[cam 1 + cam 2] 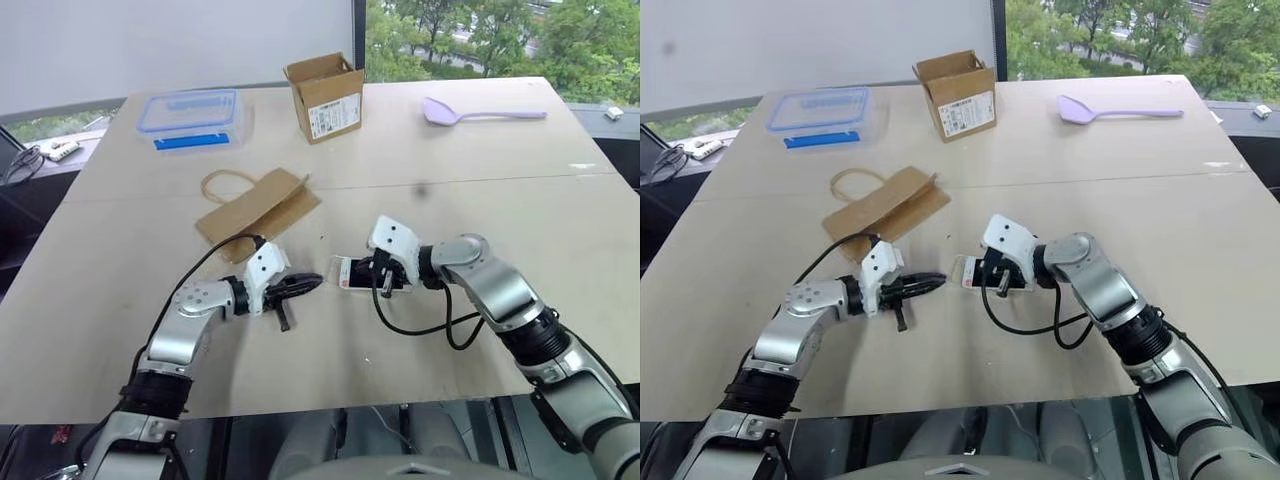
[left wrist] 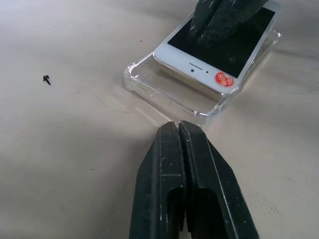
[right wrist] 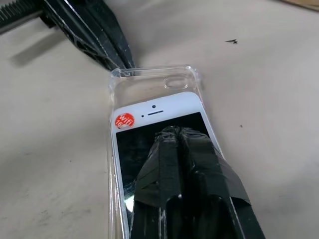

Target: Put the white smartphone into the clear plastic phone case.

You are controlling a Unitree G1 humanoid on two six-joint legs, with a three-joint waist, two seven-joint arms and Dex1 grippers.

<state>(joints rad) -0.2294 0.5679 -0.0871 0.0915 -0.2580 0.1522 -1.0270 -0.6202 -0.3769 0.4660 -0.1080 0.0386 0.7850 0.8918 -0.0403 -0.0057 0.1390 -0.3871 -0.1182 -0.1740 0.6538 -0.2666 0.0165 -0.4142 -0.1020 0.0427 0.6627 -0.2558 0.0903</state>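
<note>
The white smartphone point(image 3: 149, 112) lies screen up in the clear plastic phone case point(image 3: 149, 82) on the table, near its front middle. Its earpiece end, with a red round sticker, stops short of the case's end wall and looks slightly raised. My right gripper point(image 3: 175, 130) is shut, its tips pressed on the dark screen. My left gripper point(image 2: 178, 125) is shut with nothing in it. Its tip rests against the corner of the case's point(image 2: 149, 82) free end, opposite the right gripper point(image 1: 385, 278).
A brown paper bag point(image 1: 258, 210) lies flat just behind my left arm. Farther back stand an open cardboard box point(image 1: 324, 97) and a clear box with a blue lid point(image 1: 190, 115). A purple spatula point(image 1: 480, 113) lies at the back right.
</note>
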